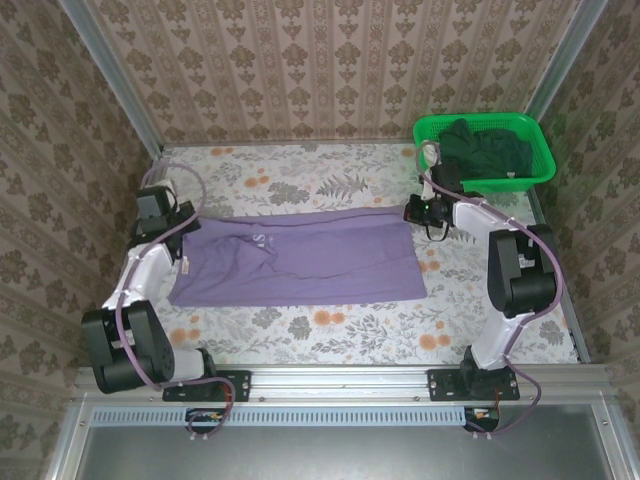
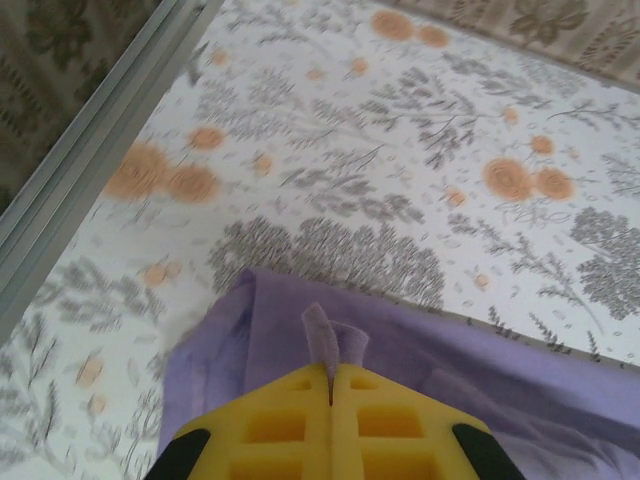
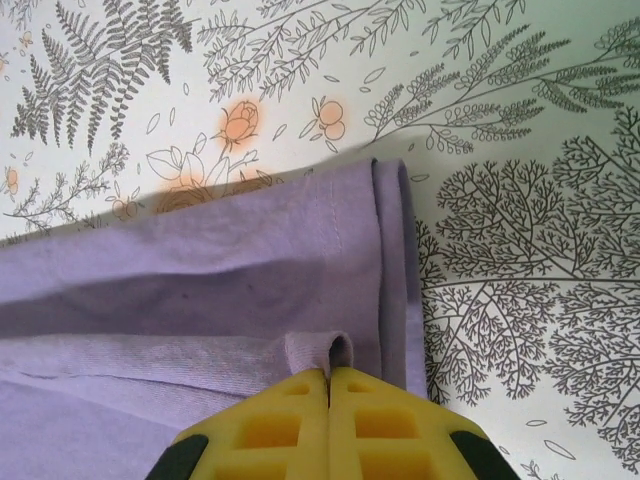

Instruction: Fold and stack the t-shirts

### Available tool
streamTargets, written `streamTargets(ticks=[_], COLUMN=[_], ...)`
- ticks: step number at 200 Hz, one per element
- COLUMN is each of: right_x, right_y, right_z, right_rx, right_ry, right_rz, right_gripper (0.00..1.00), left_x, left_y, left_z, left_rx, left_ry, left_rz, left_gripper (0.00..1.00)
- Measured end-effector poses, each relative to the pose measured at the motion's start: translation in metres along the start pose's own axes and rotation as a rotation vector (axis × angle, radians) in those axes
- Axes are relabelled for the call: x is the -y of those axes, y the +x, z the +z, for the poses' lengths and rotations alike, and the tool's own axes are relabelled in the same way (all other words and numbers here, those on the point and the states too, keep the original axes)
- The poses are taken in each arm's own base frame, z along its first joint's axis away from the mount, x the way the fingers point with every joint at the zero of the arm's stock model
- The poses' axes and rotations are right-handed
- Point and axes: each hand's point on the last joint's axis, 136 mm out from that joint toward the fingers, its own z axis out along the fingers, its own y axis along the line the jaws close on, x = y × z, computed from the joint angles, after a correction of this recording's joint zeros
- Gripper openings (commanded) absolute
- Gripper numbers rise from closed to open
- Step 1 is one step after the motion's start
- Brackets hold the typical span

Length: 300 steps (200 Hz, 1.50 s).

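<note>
Early in the task. The lavender t-shirt (image 1: 300,262) lies flat across the middle of the worktop (image 1: 300,180), running left to right as a long band. The right wrist view shows a doubled layer along its far edge, so a first lengthwise fold looks done. It's not yet folded crosswise into a compact packet.

The left end effector (image 2: 331,375) is closed, pinching a small tuck of cloth at the shirt's left end, near the worktop's left edge. The right end effector (image 3: 329,375) is also closed, on a tuck at the shirt's right end. Both ends are held, probably set up for the next fold.

The dark green t-shirts (image 1: 485,150) sit bunched and unfolded in the basket (image 1: 480,118) at the far right corner, untouched. No stack has been started. What's left is to finish this shirt, then fold the green ones and stack them all.
</note>
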Motion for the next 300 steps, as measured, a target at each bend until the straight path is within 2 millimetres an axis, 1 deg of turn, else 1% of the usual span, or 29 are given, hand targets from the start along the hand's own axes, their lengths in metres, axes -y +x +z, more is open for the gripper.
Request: streamTargets(ticks=[21,24,27,32,39,43,49,54,57,67,71,75,92,103,111,119,133,147,165,180,194,205,218,234,248,264,276,288,300], right_x=[0.002,0.003,0.003,0.004,0.005,0.005,0.007,0.008,0.008,0.01,0.012,0.013,0.021,0.028,0.032,0.033,0.031,0.021,-0.001,-0.024,-0.042,-0.054,-0.059,-0.056,-0.045,-0.032,-0.027,-0.027,-0.022], right_y=[0.007,0.009,0.01,0.011,0.013,0.015,0.017,0.02,0.021,0.028,0.03,0.035,0.048,0.052,0.052,0.049,0.039,0.028,0.008,-0.007,-0.013,-0.014,-0.009,0.007,0.021,0.03,0.029,0.019,0.013], right_z=[0.001,0.001,0.002,0.001,0.002,0.002,0.002,0.002,0.002,0.0,-0.001,-0.002,-0.012,-0.021,-0.026,-0.031,-0.035,-0.037,-0.036,-0.029,-0.016,0.0,0.018,0.037,0.051,0.062,0.065,0.064,0.065], right_rx=[-0.006,-0.007,-0.008,-0.01,-0.01,-0.011,-0.012,-0.015,-0.013,-0.013,-0.01,-0.009,0.015,0.046,0.07,0.093,0.128,0.142,0.152,0.148,0.114,0.073,0.029,-0.036,-0.095,-0.141,-0.156,-0.139,-0.133], right_ry=[-0.001,-0.001,0.0,0.0,0.001,0.001,0.002,0.003,0.003,0.005,0.006,0.009,0.013,0.018,0.019,0.016,0.005,-0.012,-0.029,-0.047,-0.042,-0.033,-0.011,0.033,0.081,0.128,0.141,0.14,0.147], right_rz=[0.002,0.002,0.003,0.006,0.011,0.017,0.031,0.039,0.041,0.07,0.078,0.102,0.171,0.241,0.282,0.316,0.345,0.343,0.303,0.251,0.202,0.163,0.136,0.124,0.13,0.14,0.151,0.156,0.168], right_gripper=[0.0,0.0,0.02,0.05,0.15,0.2,0.21,0.21,0.22,0.32,0.33,0.33,0.29,0.31,0.32,0.32,0.33,0.34,0.34,0.33,0.33,0.33,0.32,0.32,0.32,0.32,0.32,0.33,0.34], left_x=[-0.006,-0.007,-0.008,-0.011,-0.015,-0.018,-0.022,-0.027,-0.029,-0.041,-0.044,-0.049,-0.065,-0.069,-0.068,-0.065,-0.056,-0.044,-0.03,-0.019,-0.009,-0.002,0.006,0.012,0.014,0.011,0.004,0.002,-0.003], left_y=[0.013,0.015,0.017,0.021,0.026,0.028,0.033,0.037,0.039,0.046,0.048,0.048,0.047,0.041,0.033,0.022,0.003,-0.011,-0.017,-0.007,0.007,0.02,0.037,0.058,0.074,0.088,0.096,0.091,0.086], left_z=[-0.01,-0.011,-0.013,-0.015,-0.019,-0.021,-0.023,-0.026,-0.028,-0.034,-0.036,-0.039,-0.051,-0.054,-0.054,-0.053,-0.043,-0.027,-0.002,0.016,0.032,0.045,0.061,0.076,0.088,0.101,0.105,0.106,0.107], left_rx=[-0.01,-0.011,-0.013,-0.014,-0.015,-0.015,-0.018,-0.024,-0.026,-0.03,-0.03,-0.025,-0.004,0.002,0.006,0.004,-0.015,-0.064,-0.148,-0.231,-0.325,-0.4,-0.48,-0.57,-0.639,-0.687,-0.711,-0.705,-0.694], left_ry=[-0.024,-0.029,-0.035,-0.046,-0.068,-0.082,-0.105,-0.129,-0.145,-0.205,-0.225,-0.249,-0.333,-0.356,-0.357,-0.347,-0.307,-0.254,-0.184,-0.141,-0.111,-0.088,-0.069,-0.065,-0.079,-0.097,-0.127,-0.137,-0.159], left_rz=[-0.055,-0.064,-0.074,-0.091,-0.119,-0.135,-0.16,-0.186,-0.2,-0.253,-0.27,-0.286,-0.338,-0.336,-0.33,-0.317,-0.286,-0.256,-0.221,-0.187,-0.157,-0.142,-0.129,-0.109,-0.098,-0.094,-0.09,-0.09,-0.088], left_gripper=[0.0,0.02,0.06,0.15,0.31,0.38,0.44,0.52,0.55,0.57,0.57,0.58,0.65,0.7,0.73,0.73,0.67,0.6,0.59,0.58,0.54,0.53,0.51,0.51,0.5,0.5,0.5,0.5,0.5])
